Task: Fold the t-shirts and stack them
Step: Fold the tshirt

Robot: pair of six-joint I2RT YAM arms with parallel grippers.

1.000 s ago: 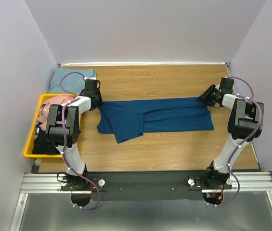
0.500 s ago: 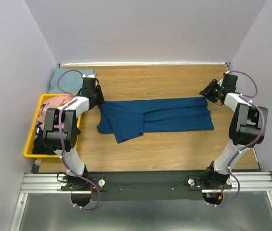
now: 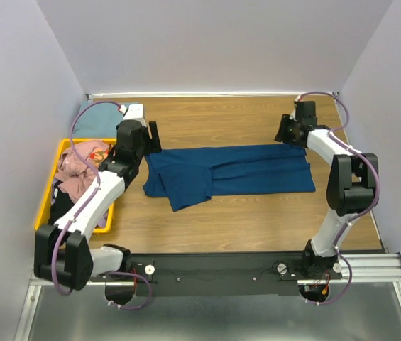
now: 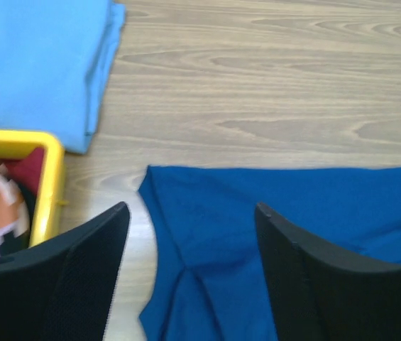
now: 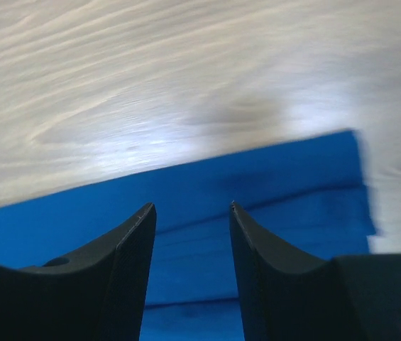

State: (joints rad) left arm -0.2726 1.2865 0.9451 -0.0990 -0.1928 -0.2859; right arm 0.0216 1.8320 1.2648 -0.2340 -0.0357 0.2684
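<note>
Left claw (image 4: 191,213): wide open, empty, over the blue t-shirt's (image 3: 228,170) left end.
Right claw (image 5: 189,207): parted, empty, over its right end.

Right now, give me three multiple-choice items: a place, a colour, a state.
1. Where is the folded pale blue shirt? A) inside the yellow bin B) on the table beyond the bin C) at the table's near edge
2. What colour is the shirt spread across the table's middle? A) pink B) black C) dark blue
3. How is the left tool? A) open and empty B) shut on cloth C) shut on the bin
Key: 1 B, it lies on wood past the bin's far rim; 2 C, both wrist views show blue cloth; 3 A, its fingers stand apart with nothing between.
</note>
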